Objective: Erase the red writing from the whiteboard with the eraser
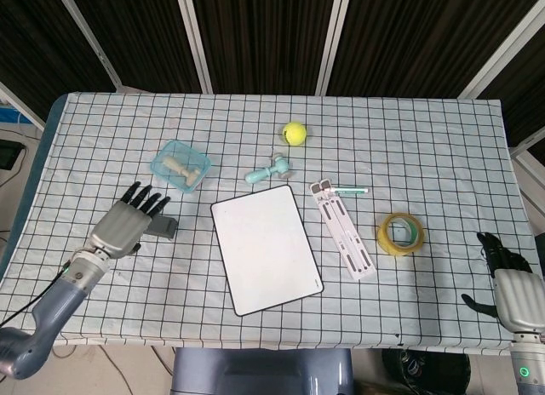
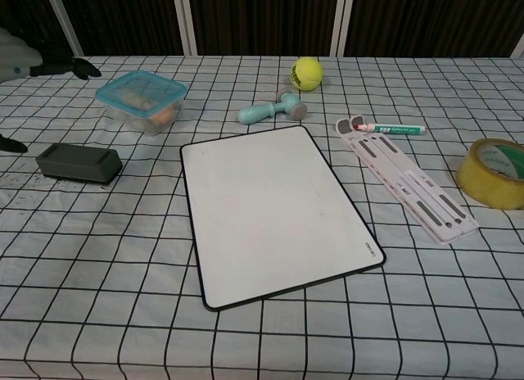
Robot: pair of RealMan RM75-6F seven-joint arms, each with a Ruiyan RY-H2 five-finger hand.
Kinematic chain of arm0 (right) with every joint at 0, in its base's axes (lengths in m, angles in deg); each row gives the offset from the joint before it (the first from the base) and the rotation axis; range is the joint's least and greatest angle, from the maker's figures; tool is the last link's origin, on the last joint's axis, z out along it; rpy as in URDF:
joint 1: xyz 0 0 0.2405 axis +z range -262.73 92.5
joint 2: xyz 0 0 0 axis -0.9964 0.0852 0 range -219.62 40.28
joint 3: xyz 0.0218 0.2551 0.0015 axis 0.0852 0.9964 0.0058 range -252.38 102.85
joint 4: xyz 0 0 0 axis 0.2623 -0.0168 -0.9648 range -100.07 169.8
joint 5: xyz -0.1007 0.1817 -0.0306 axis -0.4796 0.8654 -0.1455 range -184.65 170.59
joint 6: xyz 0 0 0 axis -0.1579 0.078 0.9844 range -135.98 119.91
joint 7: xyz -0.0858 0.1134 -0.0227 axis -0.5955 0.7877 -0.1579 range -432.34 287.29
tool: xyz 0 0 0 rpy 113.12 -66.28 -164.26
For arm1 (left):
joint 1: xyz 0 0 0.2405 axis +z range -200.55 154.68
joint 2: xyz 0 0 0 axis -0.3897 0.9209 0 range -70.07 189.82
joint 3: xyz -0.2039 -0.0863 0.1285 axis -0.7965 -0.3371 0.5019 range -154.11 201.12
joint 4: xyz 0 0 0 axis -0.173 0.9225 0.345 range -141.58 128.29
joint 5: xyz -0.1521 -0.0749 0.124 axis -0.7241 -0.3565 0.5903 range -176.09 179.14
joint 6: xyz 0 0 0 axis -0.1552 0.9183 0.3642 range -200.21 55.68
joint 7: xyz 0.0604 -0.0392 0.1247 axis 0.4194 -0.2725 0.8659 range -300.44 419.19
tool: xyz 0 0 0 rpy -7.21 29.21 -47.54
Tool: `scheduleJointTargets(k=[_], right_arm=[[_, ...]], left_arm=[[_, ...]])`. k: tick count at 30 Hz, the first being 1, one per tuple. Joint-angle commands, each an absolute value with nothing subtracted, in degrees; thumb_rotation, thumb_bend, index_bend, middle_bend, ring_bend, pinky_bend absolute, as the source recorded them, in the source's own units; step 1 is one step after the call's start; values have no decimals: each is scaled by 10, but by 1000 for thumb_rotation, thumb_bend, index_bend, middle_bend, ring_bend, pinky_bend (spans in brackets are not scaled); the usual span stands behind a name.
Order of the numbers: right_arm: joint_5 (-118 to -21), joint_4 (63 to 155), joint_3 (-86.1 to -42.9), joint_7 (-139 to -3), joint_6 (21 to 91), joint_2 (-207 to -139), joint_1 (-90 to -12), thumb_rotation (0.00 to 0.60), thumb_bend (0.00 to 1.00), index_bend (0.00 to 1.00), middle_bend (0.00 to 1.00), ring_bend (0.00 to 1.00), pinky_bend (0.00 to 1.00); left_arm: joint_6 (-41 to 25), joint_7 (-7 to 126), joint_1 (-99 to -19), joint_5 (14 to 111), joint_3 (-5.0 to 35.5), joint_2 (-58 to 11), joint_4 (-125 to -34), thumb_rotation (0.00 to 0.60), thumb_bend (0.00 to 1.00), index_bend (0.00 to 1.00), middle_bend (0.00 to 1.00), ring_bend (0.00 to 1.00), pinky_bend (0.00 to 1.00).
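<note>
The whiteboard (image 1: 266,247) (image 2: 274,208) lies flat mid-table with a black rim; its white face shows no red writing that I can make out. The dark grey eraser (image 2: 79,163) (image 1: 160,228) rests on the cloth to the board's left, with nothing touching it. My left hand (image 1: 123,226) (image 2: 33,59) hovers above and to the left of the eraser, fingers spread, holding nothing. My right hand (image 1: 509,286) sits at the table's near right corner, far from the board, fingers apart and empty.
A teal lidded box (image 1: 180,165) stands behind the eraser. A yellow ball (image 1: 295,133), a teal dumbbell-shaped toy (image 1: 270,169), a marker (image 1: 350,191), a white slotted strip (image 1: 341,228) and a yellow tape roll (image 1: 401,233) lie behind and right of the board.
</note>
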State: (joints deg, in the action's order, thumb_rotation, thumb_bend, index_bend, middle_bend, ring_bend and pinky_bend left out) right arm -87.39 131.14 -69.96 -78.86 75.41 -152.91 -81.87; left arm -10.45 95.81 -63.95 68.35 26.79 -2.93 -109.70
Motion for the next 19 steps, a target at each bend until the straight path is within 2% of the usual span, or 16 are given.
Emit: scheduleJointTargets(k=[1, 6, 14, 19], right_arm=[[-874, 1310, -699, -788, 755, -1530, -819, 600, 79, 64, 111, 205, 216], [-876, 1310, -699, -788, 758, -1530, -820, 600, 80, 64, 110, 204, 215], [-878, 1310, -700, -785, 759, -1531, -821, 600, 79, 63, 111, 204, 213], [-879, 1309, -700, -783, 760, -1531, -821, 600, 79, 64, 111, 204, 213]], left_arm=[[-43, 947, -588, 710, 284, 21, -1148, 600, 124, 2, 39, 0, 51], [12, 888, -537, 767, 309, 54, -1154, 600, 124, 0, 9, 0, 51], [129, 730, -446, 914, 342, 87, -1089, 600, 124, 0, 12, 0, 31], [151, 709, -420, 956, 347, 92, -1062, 600, 124, 0, 17, 0, 23]])
